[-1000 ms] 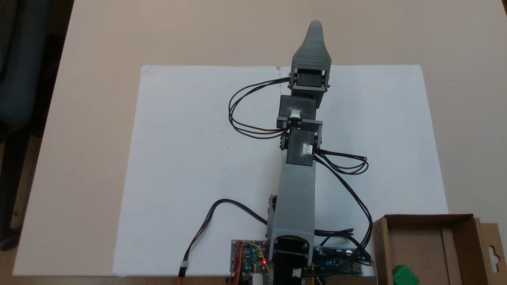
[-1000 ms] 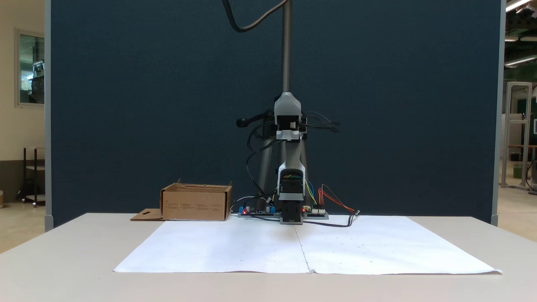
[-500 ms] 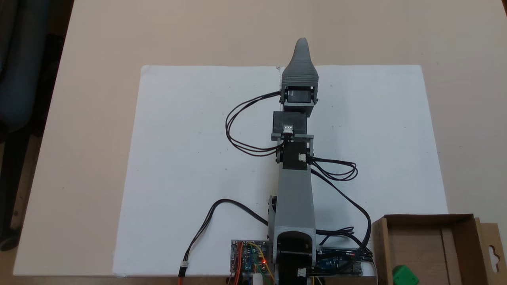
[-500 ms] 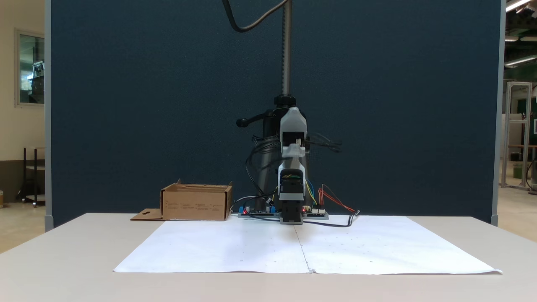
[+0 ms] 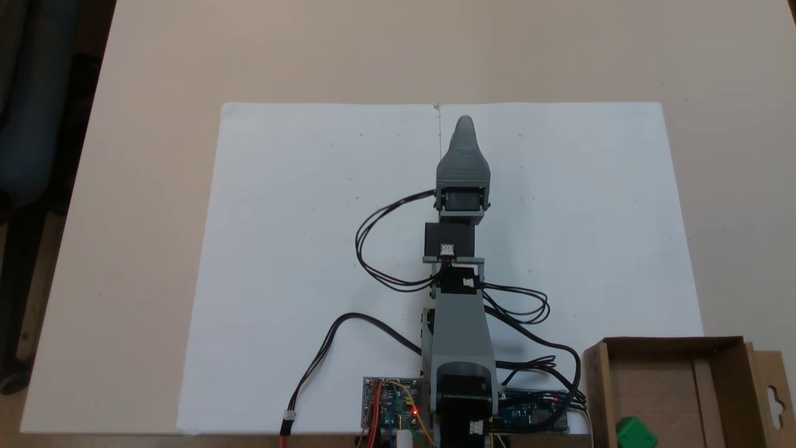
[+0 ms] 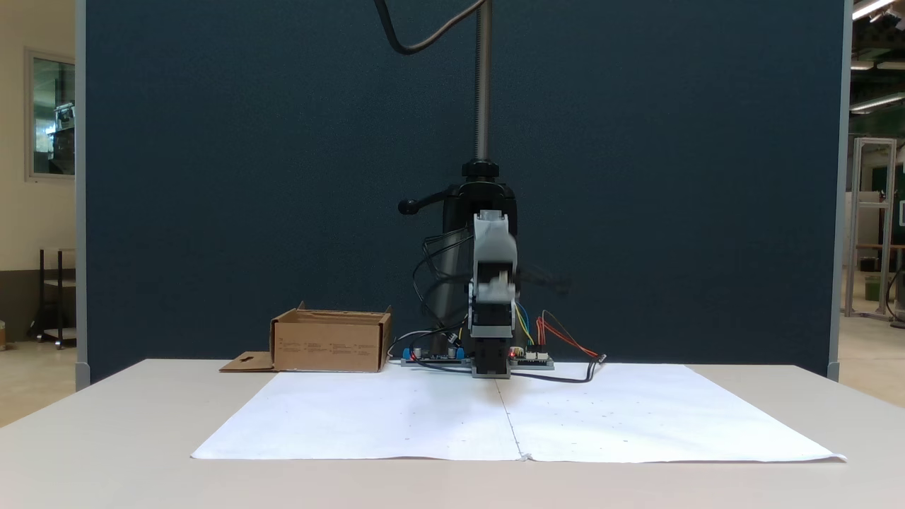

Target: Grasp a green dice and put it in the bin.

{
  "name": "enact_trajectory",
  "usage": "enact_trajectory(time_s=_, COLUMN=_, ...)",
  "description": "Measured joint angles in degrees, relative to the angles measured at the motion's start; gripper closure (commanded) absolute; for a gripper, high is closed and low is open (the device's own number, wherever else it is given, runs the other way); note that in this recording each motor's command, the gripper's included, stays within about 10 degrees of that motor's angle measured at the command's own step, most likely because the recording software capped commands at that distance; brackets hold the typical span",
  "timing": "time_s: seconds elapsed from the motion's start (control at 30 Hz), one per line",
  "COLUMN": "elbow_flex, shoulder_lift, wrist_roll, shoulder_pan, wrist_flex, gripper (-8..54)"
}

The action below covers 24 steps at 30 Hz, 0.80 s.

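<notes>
Pale table (image 5: 155, 186) with white paper (image 5: 298, 218), dark blue screen (image 6: 247, 177) behind.
The ribbed grey plastic gripper (image 5: 463, 124) points toward 12 o'clock in the top-down fixed view, arm stretched low over the paper; whether its jaws are parted cannot be told. At 5 o'clock, the smooth green dice (image 5: 635, 432) lies inside the brown cardboard bin (image 5: 721, 386), near its lower left corner.

A dark blue partition (image 6: 247, 177) stands behind the beige table (image 6: 106, 438), white paper (image 6: 396, 417) spread across it. Ceiling strip lights (image 6: 873, 8) glow in the room beyond.
</notes>
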Motion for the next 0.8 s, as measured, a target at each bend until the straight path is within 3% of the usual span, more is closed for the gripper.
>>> enact_trajectory(time_s=0.37, elbow_flex=8.0, shoulder_lift=0.0, wrist_roll=0.0, shoulder_pan=-0.09, wrist_flex=-15.64, gripper=0.5)
enact_trajectory(time_s=0.8, elbow_flex=8.0, shoulder_lift=0.0, wrist_roll=0.0, shoulder_pan=-0.18, wrist_flex=-16.17, gripper=0.6)
